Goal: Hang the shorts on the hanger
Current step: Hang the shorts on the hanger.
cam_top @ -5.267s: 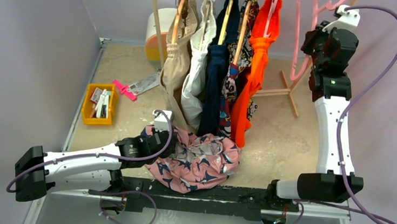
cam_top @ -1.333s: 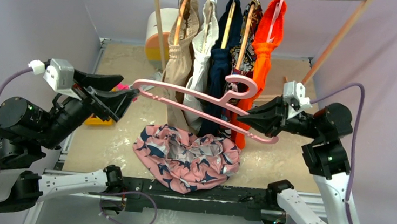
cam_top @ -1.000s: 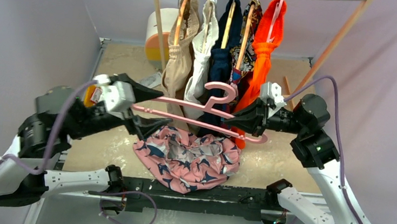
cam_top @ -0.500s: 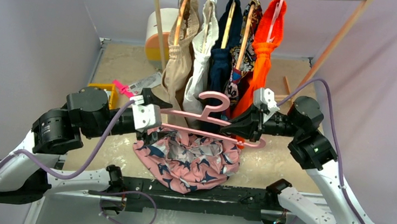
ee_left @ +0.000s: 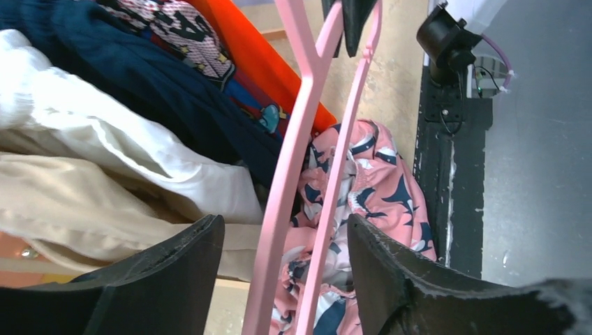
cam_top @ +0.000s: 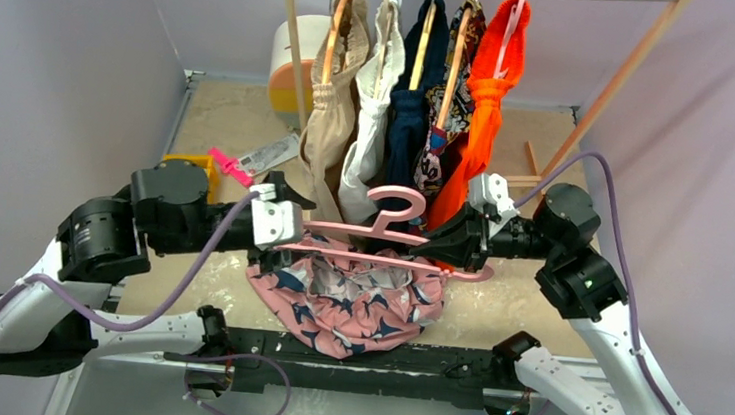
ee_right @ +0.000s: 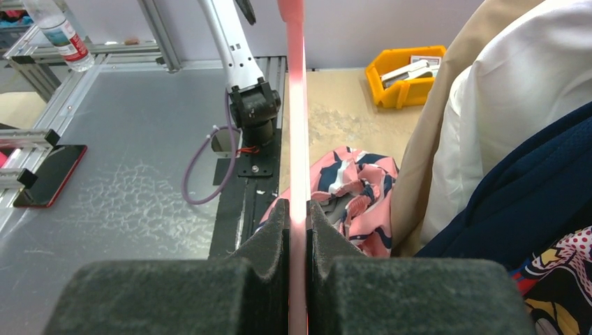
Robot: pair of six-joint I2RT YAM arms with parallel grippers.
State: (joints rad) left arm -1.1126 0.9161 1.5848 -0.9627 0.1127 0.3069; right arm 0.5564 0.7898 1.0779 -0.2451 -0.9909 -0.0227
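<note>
Two claws meet at the hanger (cam_top: 366, 232), which hangs roughly level over the table (cam_top: 510, 305). My right gripper (cam_top: 435, 246) is pinched tight on its arm at the 3 o'clock end. My left gripper (cam_top: 291, 227) sits at the 9 o'clock end with fingers spread, and both pink bars pass between them with a gap on either side. The shorts (cam_top: 355, 302) lie crumpled at 6 o'clock from the hanger, below both claws. The lower bar does not touch them.
</note>
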